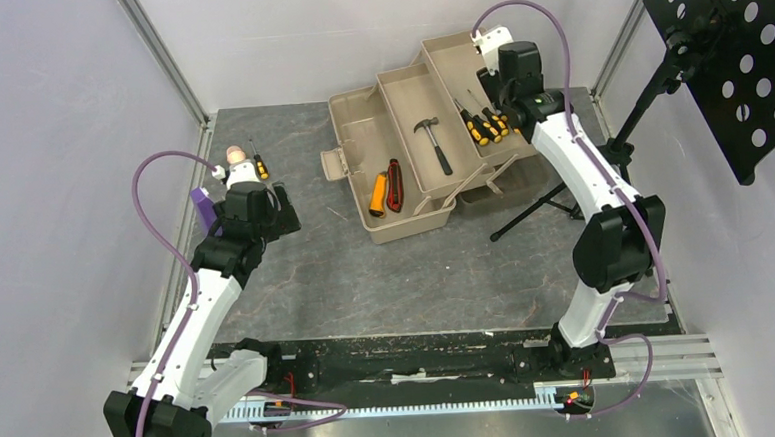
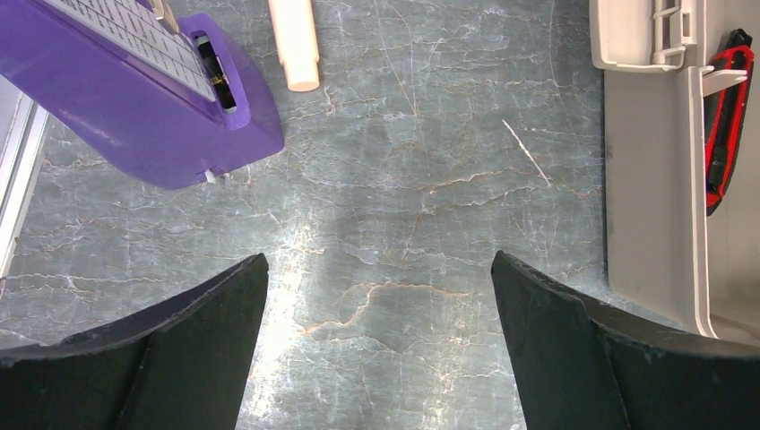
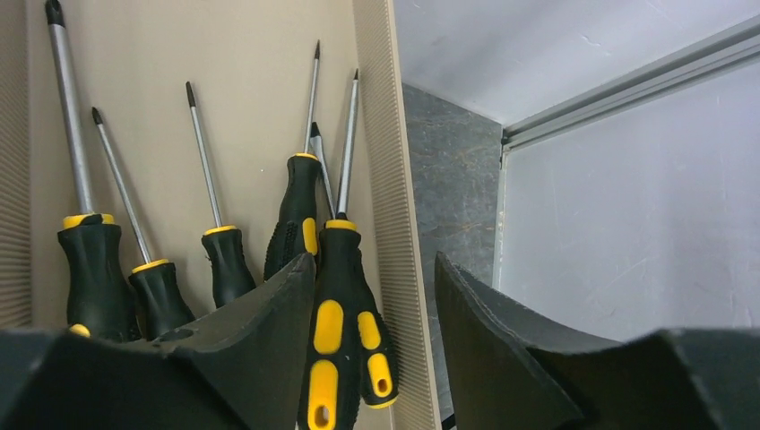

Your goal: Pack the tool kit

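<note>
Looks late in the packing. Shows the toolbox (image 1: 360, 145) open at the middle rear of the bench (image 1: 417, 277), with screwdrivers (image 1: 484, 125) in its far tray (image 1: 452, 60), the hammer (image 1: 433, 141) in the next, the utility knife (image 1: 395, 185) in the bottom. Finds the right fingers (image 3: 242, 358) apart over those screwdrivers, clamped on nothing. Finds the left fingers (image 2: 179, 358) wide apart above bare bench, near the purple block (image 2: 152, 98) and beige rod (image 2: 294, 45). Leaves a lone screwdriver (image 1: 259, 166) out at far left. Calls next, probably, for reaching the left arm forward, closing on that handle, then carrying it to the tray
</note>
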### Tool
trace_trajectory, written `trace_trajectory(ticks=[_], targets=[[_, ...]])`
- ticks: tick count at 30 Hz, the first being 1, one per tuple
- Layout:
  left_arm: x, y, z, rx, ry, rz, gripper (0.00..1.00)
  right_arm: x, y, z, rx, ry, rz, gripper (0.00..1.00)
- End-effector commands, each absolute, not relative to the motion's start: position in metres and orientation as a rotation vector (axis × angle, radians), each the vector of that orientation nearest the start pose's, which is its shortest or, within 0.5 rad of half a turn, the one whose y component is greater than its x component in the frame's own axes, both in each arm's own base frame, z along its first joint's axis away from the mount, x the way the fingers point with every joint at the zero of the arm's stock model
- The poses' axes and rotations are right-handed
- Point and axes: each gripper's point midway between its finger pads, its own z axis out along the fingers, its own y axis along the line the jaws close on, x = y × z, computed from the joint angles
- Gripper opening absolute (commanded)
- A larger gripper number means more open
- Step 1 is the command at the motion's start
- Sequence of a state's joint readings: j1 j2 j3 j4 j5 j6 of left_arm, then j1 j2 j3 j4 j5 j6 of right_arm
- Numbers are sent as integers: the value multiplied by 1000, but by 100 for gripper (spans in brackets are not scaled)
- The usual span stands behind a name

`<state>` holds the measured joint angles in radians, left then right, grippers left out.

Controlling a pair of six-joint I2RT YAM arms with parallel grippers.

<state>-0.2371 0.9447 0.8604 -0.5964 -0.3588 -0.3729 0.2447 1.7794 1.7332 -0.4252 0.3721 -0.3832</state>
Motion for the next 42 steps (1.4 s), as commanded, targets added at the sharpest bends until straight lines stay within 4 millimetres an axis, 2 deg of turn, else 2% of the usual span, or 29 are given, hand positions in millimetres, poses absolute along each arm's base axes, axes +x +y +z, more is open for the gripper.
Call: trace_trajectory(ticks=[1,8,12,17,18,19,21,25,30,36,42], targets=[[286,-15,186,-317,2157,96,100,505,50,339,-333,1863,-404,55],[286,-16,186,-316,2157,89,100,470,59,358,-293,1765,-260,59],[286,-18,186,-317,2160,75,100,447,64,352,-272,1738,-174,59],[292,-25,185,-318,2191,41,100,408,91,351,-298,1629,65,64],[294,-26,183,-319,2206,43,100,398,96,346,-299,1610,110,65],[297,-26,184,-325,2215,45,100,388,102,353,-298,1551,170,67],[304,-24,184,-341,2241,62,100,368,108,350,-277,1486,255,68],[335,-20,184,-391,2274,97,97,331,114,340,-202,1372,409,71],[390,-13,180,-460,2279,121,94,307,111,325,-179,1288,458,76],[454,8,145,-547,2324,130,90,281,98,334,-148,1150,433,85],[493,25,99,-601,2409,132,86,268,92,340,-136,1092,409,91]])
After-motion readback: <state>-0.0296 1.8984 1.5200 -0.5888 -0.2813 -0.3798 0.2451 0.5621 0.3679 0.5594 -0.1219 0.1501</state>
